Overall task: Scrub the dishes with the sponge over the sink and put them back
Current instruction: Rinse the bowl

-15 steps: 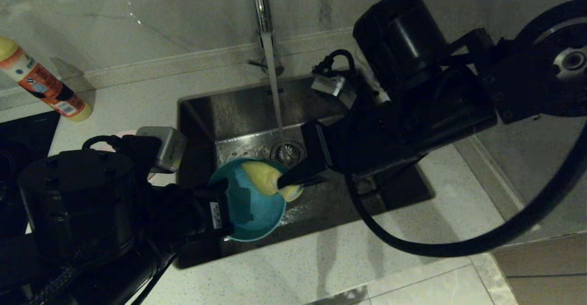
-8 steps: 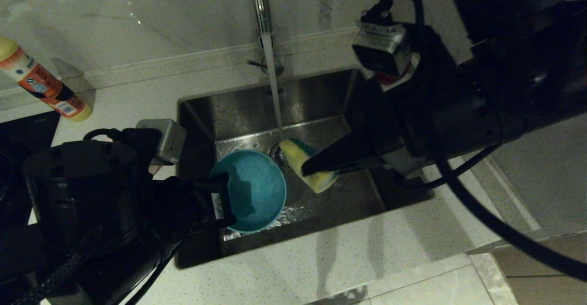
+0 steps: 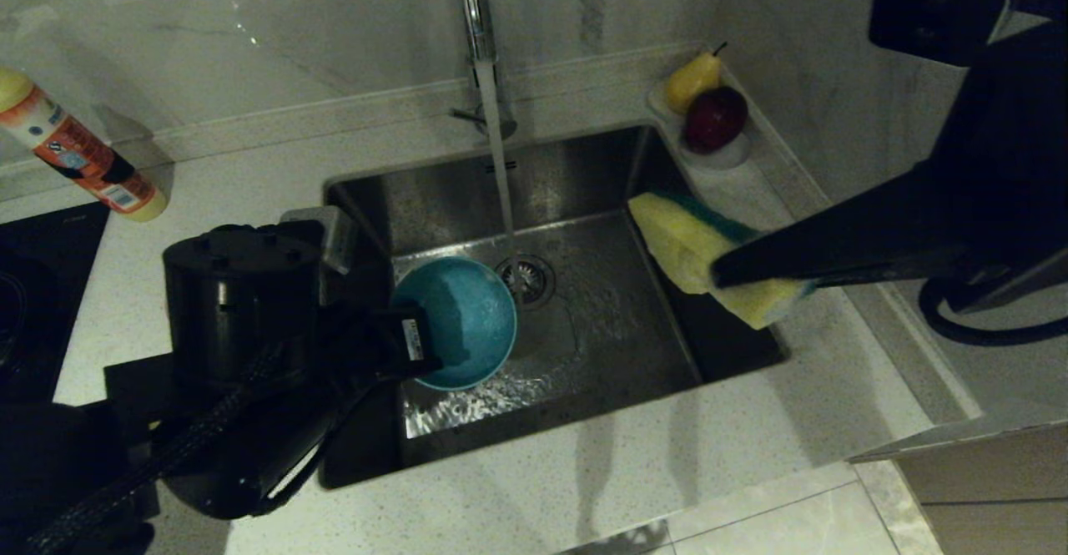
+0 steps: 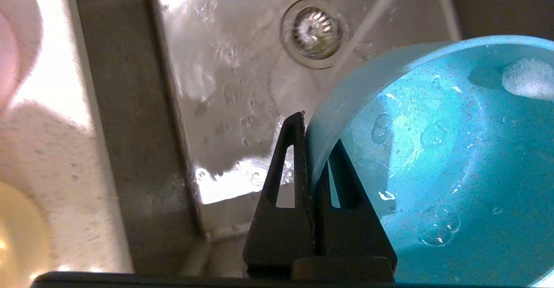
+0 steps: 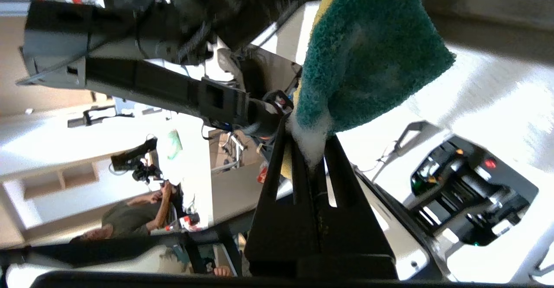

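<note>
A teal blue bowl (image 3: 463, 321) hangs tilted over the left half of the sink (image 3: 434, 188), wet inside (image 4: 433, 149). My left gripper (image 3: 417, 346) is shut on its rim, one finger inside and one outside (image 4: 309, 136). My right gripper (image 3: 722, 275) is raised over the sink's right edge, shut on the sponge (image 3: 684, 246). The sponge's green face and some foam show in the right wrist view (image 5: 368, 54). Beside the sink, a pale pink rim (image 4: 6, 54) and a yellow rim (image 4: 17, 231) lie on the counter.
Water runs from the tap (image 3: 480, 29) down to the drain strainer (image 3: 524, 275). A white dish (image 3: 726, 154) with a pear and a red apple stands at the sink's back right corner. An orange bottle (image 3: 79, 154) and a black hob (image 3: 42, 246) are at the left.
My right gripper has lifted the sponge out of the teal bowl and carried it up and to the right, past the sink's edge. The left gripper has shifted the bowl slightly toward the tap.
</note>
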Motion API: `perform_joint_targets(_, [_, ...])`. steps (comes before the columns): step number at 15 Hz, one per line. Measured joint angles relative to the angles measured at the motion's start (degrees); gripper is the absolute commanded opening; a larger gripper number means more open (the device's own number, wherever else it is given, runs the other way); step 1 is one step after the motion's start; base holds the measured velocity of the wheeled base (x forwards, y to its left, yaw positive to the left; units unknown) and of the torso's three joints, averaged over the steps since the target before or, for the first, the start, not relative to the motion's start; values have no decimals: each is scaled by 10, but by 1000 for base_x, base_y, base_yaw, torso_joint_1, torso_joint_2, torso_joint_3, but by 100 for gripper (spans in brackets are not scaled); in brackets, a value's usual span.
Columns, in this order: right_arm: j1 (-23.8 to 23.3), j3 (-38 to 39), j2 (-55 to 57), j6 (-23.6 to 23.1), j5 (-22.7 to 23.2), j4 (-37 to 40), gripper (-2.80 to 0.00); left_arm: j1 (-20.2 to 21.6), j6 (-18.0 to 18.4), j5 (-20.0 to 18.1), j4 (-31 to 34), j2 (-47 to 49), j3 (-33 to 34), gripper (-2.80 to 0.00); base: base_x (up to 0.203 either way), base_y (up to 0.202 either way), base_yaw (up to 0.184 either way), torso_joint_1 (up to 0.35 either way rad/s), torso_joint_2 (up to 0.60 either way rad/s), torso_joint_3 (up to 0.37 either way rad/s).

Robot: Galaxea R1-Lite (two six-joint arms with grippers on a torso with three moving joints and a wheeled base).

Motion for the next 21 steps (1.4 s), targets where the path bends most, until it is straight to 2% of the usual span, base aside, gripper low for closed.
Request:
perform_joint_targets(3, [-26,69,-47,-2,2,-7,-280,16,-43,0,5,51,-23,-280,0,0,0,0,0,0])
perform_joint_targets(6, [-44,128,-78,-1,4,-41,-280,30,-68,0,7,110,-60,-280,0,0,0,0,0,0])
perform_joint_targets(9, [-47,152,-97,-1,5,-62,-280,35,-80,0,41,155,-115,-280,0,0,0,0,0,0])
perform_joint_targets(13, [-51,172,-107,-2,5,-64,-280,46,-94,0,124,182,-197,-280,0,0,0,0,0,0])
perform_joint_targets(18, [-57,203,-114,-2,7,-81,-280,78,-109,-2,137,212,-240,-280,0,0,0,0,0,0])
perform_joint_targets(21, [-57,219,-116,-2,8,-107,-280,83,-116,-16,157,224,-270,-280,0,0,0,0,0,0])
